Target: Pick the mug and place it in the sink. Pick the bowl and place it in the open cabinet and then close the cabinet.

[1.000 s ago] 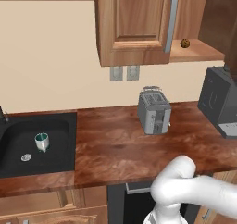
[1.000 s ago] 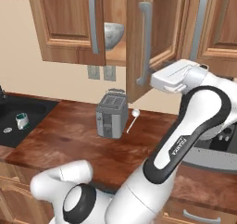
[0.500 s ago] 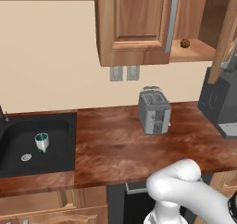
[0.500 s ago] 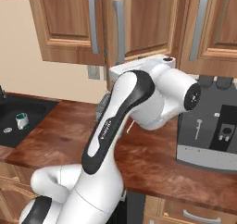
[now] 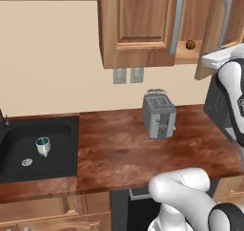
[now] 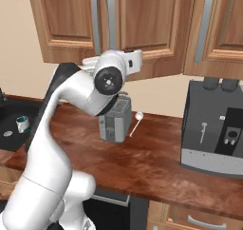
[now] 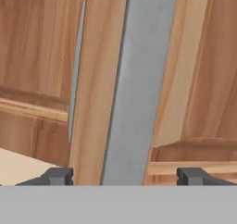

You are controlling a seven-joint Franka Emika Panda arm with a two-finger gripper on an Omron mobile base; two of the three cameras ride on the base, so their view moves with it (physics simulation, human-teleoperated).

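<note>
Hand view: gripper [image 7: 125, 176] spread wide, fingertips [image 7: 58, 176] either side of cabinet [image 7: 41, 70] door's silver handle [image 7: 134, 89], nothing gripped. Mug [image 5: 43, 146] sat in sink [image 5: 28, 130]; bowl not visible.

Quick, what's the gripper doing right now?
Gripper: open, holding nothing, fingertips either side of the cabinet door's silver handle.
</note>
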